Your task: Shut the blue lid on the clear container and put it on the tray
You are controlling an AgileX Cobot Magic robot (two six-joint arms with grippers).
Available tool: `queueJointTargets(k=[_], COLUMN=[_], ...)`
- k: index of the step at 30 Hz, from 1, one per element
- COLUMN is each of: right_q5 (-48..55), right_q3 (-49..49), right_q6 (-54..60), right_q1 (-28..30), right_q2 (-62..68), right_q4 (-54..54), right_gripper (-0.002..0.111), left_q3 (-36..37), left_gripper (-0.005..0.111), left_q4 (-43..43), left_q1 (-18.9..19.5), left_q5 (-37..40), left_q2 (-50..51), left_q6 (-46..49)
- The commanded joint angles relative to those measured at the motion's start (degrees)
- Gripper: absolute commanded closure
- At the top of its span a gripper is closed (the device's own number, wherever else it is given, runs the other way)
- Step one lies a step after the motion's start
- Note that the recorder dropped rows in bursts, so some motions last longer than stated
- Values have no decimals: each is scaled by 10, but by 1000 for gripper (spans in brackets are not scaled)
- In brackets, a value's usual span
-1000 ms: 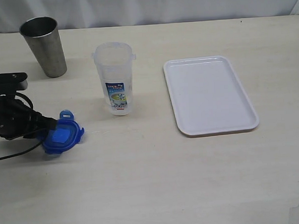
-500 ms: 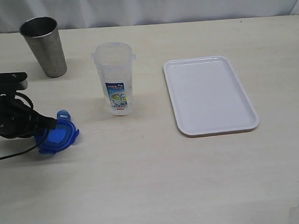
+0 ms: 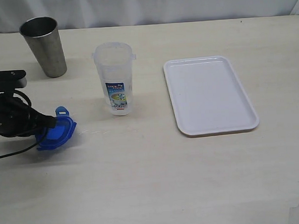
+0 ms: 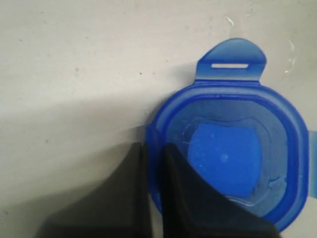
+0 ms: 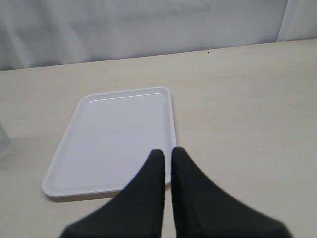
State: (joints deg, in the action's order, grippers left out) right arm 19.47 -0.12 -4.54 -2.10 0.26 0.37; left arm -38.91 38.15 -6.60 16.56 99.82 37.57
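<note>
At far left the left jaws are clamped on the rim of the one blue lid [image 3: 58,133], which is tilted low over the bench [image 3: 167,180]. Behind it stands one steel cup [image 3: 43,46]. To the right is one clear container [image 3: 116,78], upright and open-topped, then one white tray [image 3: 211,95], well apart. The right jaws are pressed together, empty, with the tray ahead of them. The bench is pale and wood-grained, and a white curtain [image 3: 160,7] backs it.
</note>
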Motion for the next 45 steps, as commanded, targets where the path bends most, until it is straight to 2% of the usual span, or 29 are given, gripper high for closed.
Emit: queueJointTargets(k=[1,10,13,15,19,25,36,45], right_q5=[1,1,1,1,1,1,1,1], right_q3=[1,1,1,1,1,1,1,1], right_q6=[-2,-2,-2,-2,-2,-2,-2,-2], right_q1=[0,0,0,0,0,0,0,0], right_q2=[-3,-3,-3,-3,-3,-3,-3,-3], right_q4=[2,2,2,2,2,2,2,2], right_gripper=[104,104,104,104,104,104,104,104], left_q3=[-2,-2,-2,-2,-2,-2,-2,-2], left_gripper=[104,103,74,65,66,81,81,81], left_q4=[-2,-21,-25,-28,-47,-51,-38,5], left_q1=[0,0,0,0,0,-1,-1,-1], left_q5=[9,22,22,22,24,4,20,19], left_q2=[-5,-5,-5,-5,-5,-5,16,16], left_q6=[-2,-2,-8,-13,-13,-13,-11,21])
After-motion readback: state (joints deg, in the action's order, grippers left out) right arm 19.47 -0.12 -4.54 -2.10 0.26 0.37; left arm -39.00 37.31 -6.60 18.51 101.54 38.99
